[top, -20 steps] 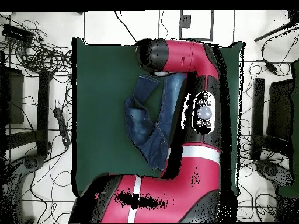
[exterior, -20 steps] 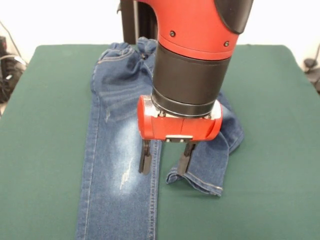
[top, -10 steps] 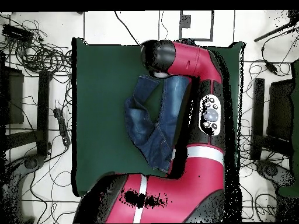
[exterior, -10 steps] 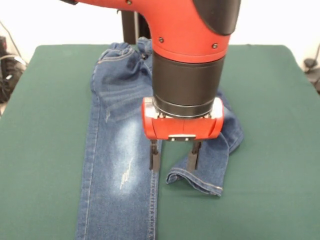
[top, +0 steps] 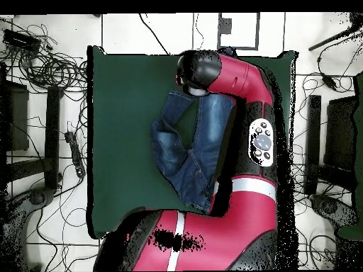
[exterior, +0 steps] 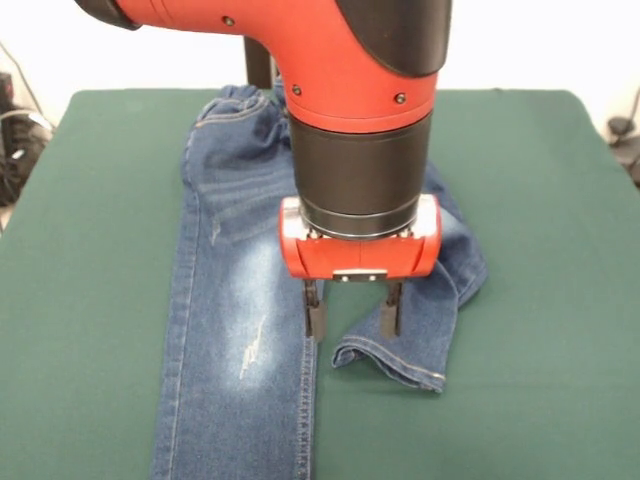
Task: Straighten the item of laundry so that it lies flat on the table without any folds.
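i'd say half done: one leg of the jeans (exterior: 235, 330) lies straight on the table (exterior: 90, 300), the other is folded back, and my gripper (exterior: 352, 322) hangs open, empty, above its cuff.

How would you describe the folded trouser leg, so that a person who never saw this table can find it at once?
Start from the dark green table, where small blue jeans lie. One leg runs straight toward the camera; the folded leg lies on the picture's right side, below the open gripper. Only this leg bends back, its hem ending beside the straight leg.
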You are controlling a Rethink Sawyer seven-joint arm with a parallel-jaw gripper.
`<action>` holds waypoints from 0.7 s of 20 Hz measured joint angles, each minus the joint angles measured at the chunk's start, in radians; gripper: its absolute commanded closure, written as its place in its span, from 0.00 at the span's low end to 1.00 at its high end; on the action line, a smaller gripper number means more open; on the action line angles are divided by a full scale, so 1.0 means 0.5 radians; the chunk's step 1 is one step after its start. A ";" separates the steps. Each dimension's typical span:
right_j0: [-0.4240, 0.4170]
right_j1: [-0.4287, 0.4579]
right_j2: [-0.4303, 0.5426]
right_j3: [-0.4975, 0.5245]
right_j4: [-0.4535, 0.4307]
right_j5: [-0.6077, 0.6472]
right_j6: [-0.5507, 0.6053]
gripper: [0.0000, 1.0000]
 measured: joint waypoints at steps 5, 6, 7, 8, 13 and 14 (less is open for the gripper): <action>0.001 -0.010 0.000 0.058 0.062 0.000 0.000 0.00; 0.003 -0.013 -0.001 0.081 0.077 0.000 0.000 0.00; 0.006 -0.016 -0.002 0.100 0.086 0.000 0.000 0.00; 0.009 -0.017 -0.004 0.118 0.093 0.000 0.000 0.00; 0.059 -0.021 -0.027 0.242 0.142 -0.001 0.018 0.00; 0.083 -0.025 -0.031 0.288 0.153 -0.002 0.039 0.00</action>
